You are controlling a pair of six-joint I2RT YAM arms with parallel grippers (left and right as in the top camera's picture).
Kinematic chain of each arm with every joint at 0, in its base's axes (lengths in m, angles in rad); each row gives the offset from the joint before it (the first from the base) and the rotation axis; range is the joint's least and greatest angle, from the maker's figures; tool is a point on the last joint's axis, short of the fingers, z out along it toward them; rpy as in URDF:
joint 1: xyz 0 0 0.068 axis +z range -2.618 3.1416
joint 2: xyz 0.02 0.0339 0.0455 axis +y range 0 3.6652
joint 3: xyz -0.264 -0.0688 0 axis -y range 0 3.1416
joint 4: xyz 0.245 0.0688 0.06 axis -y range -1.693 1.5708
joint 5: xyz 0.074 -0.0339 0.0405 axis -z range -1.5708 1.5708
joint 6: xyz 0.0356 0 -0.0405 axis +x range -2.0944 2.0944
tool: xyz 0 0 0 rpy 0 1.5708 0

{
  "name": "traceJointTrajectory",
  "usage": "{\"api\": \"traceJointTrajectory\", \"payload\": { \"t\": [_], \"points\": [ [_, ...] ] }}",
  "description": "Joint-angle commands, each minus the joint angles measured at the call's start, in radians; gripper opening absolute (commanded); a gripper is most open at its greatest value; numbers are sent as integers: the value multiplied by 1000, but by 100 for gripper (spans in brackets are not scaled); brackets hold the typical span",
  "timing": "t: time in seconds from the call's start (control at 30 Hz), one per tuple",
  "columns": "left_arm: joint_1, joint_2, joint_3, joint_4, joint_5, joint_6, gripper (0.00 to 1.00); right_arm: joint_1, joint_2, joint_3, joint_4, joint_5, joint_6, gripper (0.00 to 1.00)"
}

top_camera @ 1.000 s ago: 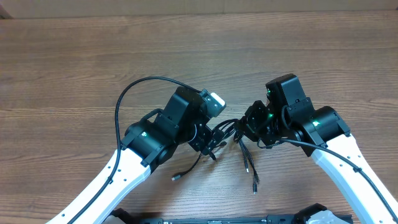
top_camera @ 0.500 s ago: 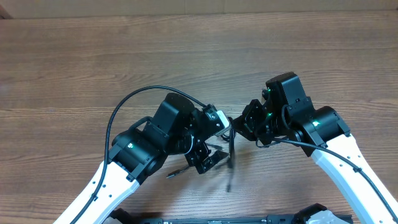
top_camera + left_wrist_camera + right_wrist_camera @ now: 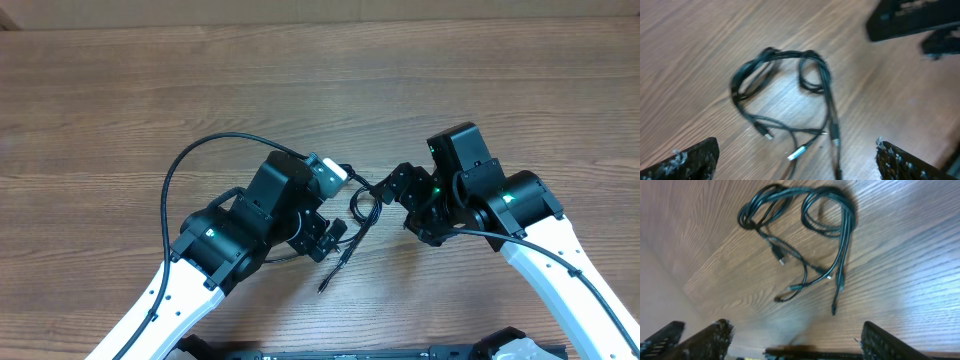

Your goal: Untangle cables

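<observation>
The cables (image 3: 785,92) lie loose on the wooden table as a small tangle of thin black loops, with several plug ends trailing out, one of them silver-tipped (image 3: 799,152). Overhead, the tangle (image 3: 362,207) sits between the two arms, with one tail running toward the front (image 3: 335,270). My left gripper (image 3: 797,167) is open above the tangle's near side, and one strand passes between its fingers (image 3: 682,162) untouched. My right gripper (image 3: 800,342) is open too, hanging above the table with the cables (image 3: 805,235) lying ahead of it. Neither gripper holds anything.
The thick black wire of the left arm (image 3: 190,165) arcs over the table to the left. The two grippers (image 3: 328,236) (image 3: 392,208) face each other closely across the tangle. The right gripper's black body (image 3: 912,20) fills the top right of the left wrist view.
The right gripper has opened and let go of the cables, which now lie on the table. The left arm has pulled back toward the left, its gripper staying open.
</observation>
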Motion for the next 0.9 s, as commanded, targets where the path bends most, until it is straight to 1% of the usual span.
{"api": "traceJointTrajectory", "payload": {
  "t": [0.0,0.07,0.13,0.3,0.4,0.43,0.47,0.53,0.67,0.73,0.8,0.83,0.87],
  "points": [
    [20,27,10,11,-92,-5,100,-1,-4,6,0,62,-27,83],
    [35,62,10,24,-137,-3,100,-1,-4,6,1,65,-47,84],
    [56,94,10,36,-152,-3,100,-1,-4,6,-4,69,-52,84],
    [145,209,10,90,-132,-2,99,-1,-4,6,-32,90,-52,83],
    [180,274,10,131,-47,58,98,-1,-4,6,-40,91,-53,83],
    [198,318,10,176,61,141,98,-1,-4,6,-37,91,-52,84],
    [200,333,10,191,89,173,98,-1,-4,6,-35,91,-52,84],
    [203,367,10,221,105,214,91,-1,-4,6,-31,92,-52,84],
    [203,438,10,261,106,236,89,-1,-4,6,-32,92,-52,84],
    [203,492,10,280,124,236,78,-1,-4,6,-31,92,-52,84],
    [203,519,10,289,124,236,50,-1,-4,6,-32,95,-51,84],
    [204,527,10,292,124,236,42,-1,-4,6,-31,95,-52,84],
    [204,531,10,294,124,236,41,-1,-4,6,-32,95,-51,84]
  ]
}}
